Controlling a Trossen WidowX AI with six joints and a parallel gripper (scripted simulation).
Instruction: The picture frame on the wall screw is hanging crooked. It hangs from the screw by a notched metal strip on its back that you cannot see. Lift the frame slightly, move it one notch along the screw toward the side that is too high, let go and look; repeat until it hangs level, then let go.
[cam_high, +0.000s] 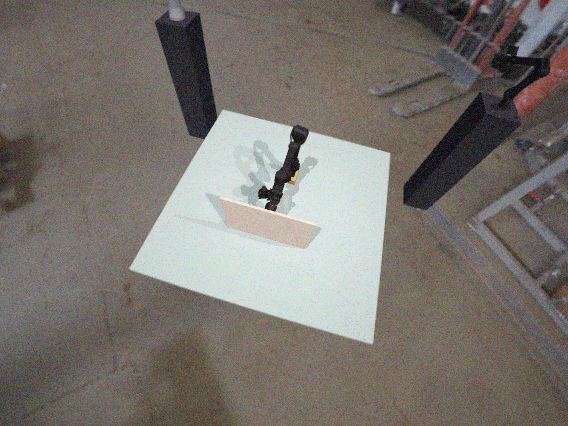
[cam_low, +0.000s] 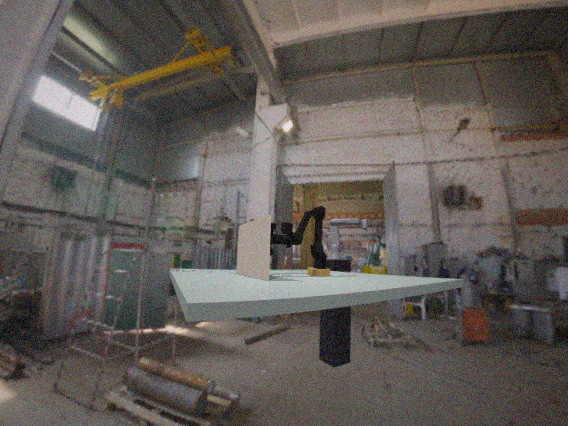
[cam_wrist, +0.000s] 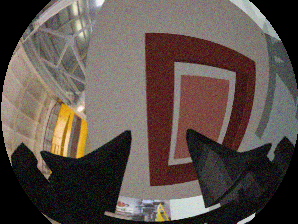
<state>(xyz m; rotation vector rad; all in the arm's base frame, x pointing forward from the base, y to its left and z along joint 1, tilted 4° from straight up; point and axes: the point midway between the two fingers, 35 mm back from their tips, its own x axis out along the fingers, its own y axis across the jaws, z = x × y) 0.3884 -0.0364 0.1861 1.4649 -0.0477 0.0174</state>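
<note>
The picture frame (cam_wrist: 160, 90) has a dark red border, a pale mat and a pinkish centre. It is on the grey wall panel (cam_wrist: 117, 75) (cam_high: 260, 227) (cam_low: 253, 250), whose back faces the top and exterior views, so the frame is hidden there. In the wrist view it looks skewed by the slanted, distorted view; I cannot tell its exact tilt. The screw is not visible. My gripper (cam_wrist: 159, 134) is open with nothing held, close in front of the panel. Its fingertips appear across the frame's left border, one left of it and one over the picture.
The arm (cam_high: 289, 162) (cam_low: 319, 235) stands on the pale table (cam_high: 330, 295) (cam_low: 360, 291) behind the panel. A small orange-yellow block (cam_high: 293, 178) (cam_low: 318, 272) is near its base. Dark pillars (cam_high: 187, 75) (cam_high: 457, 150) stand beyond the table edges, one carrying a black jointed arm.
</note>
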